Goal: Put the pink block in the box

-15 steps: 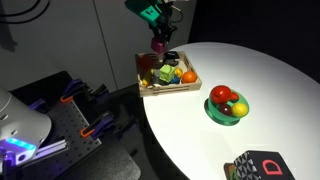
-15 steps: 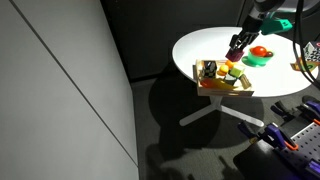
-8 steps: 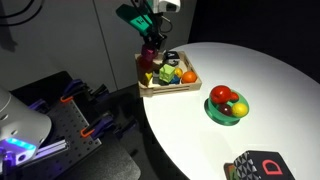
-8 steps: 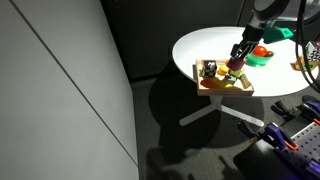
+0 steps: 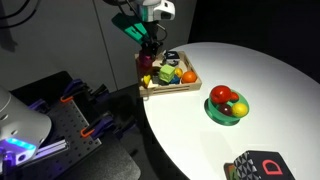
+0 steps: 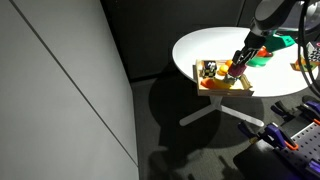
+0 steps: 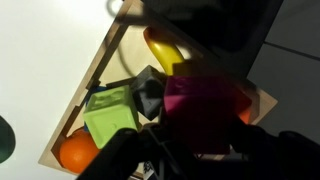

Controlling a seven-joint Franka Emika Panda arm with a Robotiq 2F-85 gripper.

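Note:
The light-wood box (image 5: 172, 91) stands at the table's edge and holds several toys: a green block (image 7: 108, 115), a yellow piece (image 7: 162, 50), an orange ball (image 7: 76, 152) and a dark piece (image 7: 150, 92). The box also shows in an exterior view (image 6: 222, 88) and the wrist view (image 7: 95, 75). My gripper (image 5: 150, 57) is shut on the pink block (image 7: 205, 105) and holds it low over the box's inside, near the other toys. In an exterior view the pink block (image 6: 237, 68) shows between the fingers (image 6: 238, 64). The fingers (image 7: 200, 142) hide its upper part.
A round green bowl (image 5: 214, 115) with red and yellow fruit sits mid-table and shows in both exterior views (image 6: 262, 60). A dark block with a red D (image 5: 258, 165) lies near the table's front edge. The white round table (image 5: 270, 80) drops off just beside the box.
My gripper has moved down and towards the table's edge with the pink block, from above the box to low over its contents.

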